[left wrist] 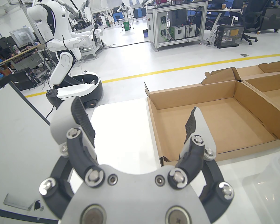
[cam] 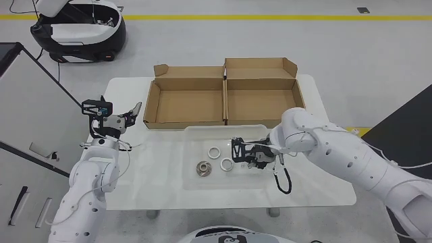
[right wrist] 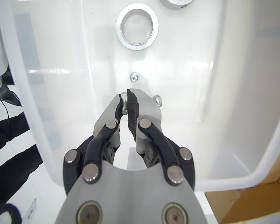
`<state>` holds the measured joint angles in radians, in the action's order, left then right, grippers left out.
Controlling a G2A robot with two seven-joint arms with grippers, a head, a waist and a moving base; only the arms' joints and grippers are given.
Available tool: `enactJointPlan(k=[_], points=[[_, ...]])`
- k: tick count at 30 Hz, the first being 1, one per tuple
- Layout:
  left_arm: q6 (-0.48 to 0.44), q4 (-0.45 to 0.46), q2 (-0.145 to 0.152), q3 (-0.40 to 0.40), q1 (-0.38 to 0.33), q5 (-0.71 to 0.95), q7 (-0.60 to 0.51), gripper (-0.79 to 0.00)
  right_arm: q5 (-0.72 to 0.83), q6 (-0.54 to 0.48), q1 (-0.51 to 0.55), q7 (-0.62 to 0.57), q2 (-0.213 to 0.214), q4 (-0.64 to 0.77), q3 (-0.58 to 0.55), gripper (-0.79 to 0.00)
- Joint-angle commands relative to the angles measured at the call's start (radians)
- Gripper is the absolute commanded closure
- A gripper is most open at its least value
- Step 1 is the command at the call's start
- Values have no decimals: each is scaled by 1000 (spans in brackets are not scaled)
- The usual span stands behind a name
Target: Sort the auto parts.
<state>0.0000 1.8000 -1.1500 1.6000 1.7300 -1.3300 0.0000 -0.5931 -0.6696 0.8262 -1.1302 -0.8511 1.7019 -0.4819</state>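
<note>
I count two open cardboard boxes point(cam: 185, 104) point(cam: 263, 98) side by side at upper centre, one white tray point(cam: 202, 142) just below them, and in it two metal rings point(right wrist: 136, 45) point(right wrist: 179, 3), one darker round part point(cam: 204, 169) and three small bolts point(right wrist: 133, 76) point(right wrist: 157, 100) point(right wrist: 124, 104).

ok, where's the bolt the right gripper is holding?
Right wrist view: the bolt is clamped in the right gripper, inside the white tray, with two loose bolts beside it and a metal ring beyond.
</note>
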Motion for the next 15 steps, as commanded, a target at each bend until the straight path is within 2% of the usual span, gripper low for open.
enactJointPlan(k=[1, 15], points=[[0, 0, 0, 0, 0, 0, 0, -785, 13, 4, 3, -5, 8, 20, -17, 0], [0, 0, 0, 0, 0, 0, 0, -785, 116, 42, 23, 5, 70, 182, -195, 0]])
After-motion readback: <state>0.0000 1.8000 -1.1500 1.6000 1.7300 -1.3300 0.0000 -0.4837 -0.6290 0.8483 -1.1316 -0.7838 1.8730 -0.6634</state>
